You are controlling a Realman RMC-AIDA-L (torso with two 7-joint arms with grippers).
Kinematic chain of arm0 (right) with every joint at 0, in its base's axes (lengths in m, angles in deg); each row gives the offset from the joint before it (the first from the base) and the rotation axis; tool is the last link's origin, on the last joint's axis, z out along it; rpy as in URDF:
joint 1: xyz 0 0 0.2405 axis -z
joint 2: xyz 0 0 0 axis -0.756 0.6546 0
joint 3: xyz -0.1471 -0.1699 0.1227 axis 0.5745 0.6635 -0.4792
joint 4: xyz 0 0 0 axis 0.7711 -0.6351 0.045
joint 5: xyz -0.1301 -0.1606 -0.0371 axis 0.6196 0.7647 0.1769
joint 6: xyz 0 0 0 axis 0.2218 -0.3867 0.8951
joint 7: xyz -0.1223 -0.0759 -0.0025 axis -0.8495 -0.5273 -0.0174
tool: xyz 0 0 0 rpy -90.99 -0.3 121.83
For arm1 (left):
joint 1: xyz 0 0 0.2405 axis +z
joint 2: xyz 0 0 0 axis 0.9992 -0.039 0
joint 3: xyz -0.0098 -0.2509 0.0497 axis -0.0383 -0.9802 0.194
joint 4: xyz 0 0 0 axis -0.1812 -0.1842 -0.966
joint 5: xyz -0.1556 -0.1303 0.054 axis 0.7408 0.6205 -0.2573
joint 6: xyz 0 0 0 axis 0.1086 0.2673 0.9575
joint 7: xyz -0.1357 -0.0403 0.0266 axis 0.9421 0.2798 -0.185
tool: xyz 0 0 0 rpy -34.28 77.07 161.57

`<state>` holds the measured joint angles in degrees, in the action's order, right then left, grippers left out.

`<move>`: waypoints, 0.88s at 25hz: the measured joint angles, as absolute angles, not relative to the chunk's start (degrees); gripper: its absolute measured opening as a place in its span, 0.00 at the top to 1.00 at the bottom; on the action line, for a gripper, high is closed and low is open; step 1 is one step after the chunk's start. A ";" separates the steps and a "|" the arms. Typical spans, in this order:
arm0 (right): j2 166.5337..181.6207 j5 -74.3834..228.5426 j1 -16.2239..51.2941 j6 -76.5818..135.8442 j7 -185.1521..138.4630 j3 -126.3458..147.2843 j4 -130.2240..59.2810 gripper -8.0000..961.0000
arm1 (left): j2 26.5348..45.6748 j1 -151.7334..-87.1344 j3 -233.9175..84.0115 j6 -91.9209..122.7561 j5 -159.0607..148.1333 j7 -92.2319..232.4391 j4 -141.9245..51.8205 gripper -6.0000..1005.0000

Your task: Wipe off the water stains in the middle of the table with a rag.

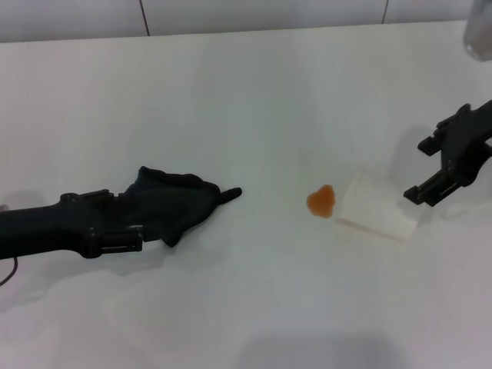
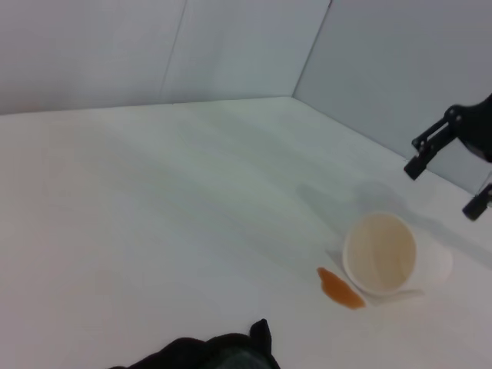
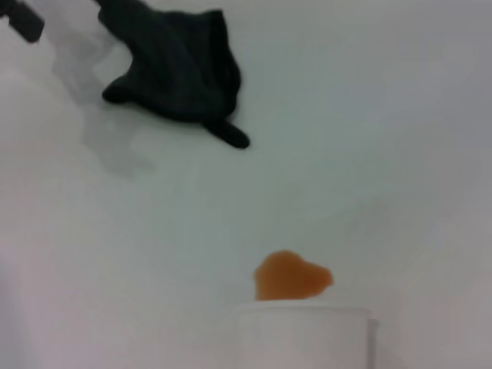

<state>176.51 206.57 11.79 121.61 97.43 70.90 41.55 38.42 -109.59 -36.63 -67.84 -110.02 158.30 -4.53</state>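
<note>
The rag (image 1: pixel 181 201) is a black bunch on the left of the white table (image 1: pixel 231 100), its thin corner pointing toward the water stains (image 1: pixel 320 201). My left gripper (image 1: pixel 144 219) reaches in from the left and is open at the rag, which covers its fingers. The stains form a small orange-brown blot mid-table, a hand's width right of the rag's tip. The left wrist view shows the rag (image 2: pixel 211 352) and the stains (image 2: pixel 340 288); the right wrist view shows the rag (image 3: pixel 177 65) and the stains (image 3: pixel 292 277). My right gripper (image 1: pixel 425 167) hovers open at the right, holding nothing.
A translucent whitish cup (image 1: pixel 377 211) lies on its side, its mouth touching the stains' right edge; it also shows as the cup (image 2: pixel 384 254) and the cup (image 3: pixel 304 334). A greyish object (image 1: pixel 480 27) sits at the far right corner. A tiled wall runs behind the table.
</note>
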 joint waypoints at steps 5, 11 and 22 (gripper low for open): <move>176.57 206.28 11.51 121.27 97.84 71.62 40.34 0.11 | 38.38 -110.01 -36.61 -67.84 -110.02 158.32 -4.55 0.13; 176.70 205.93 11.09 120.27 98.18 71.99 37.79 0.11 | 38.40 -110.27 -36.64 -67.82 -110.02 158.95 -4.55 0.13; 176.85 204.91 10.42 118.16 99.96 72.66 33.14 0.12 | 38.67 -110.84 -36.86 -67.01 -110.02 159.11 -4.49 0.13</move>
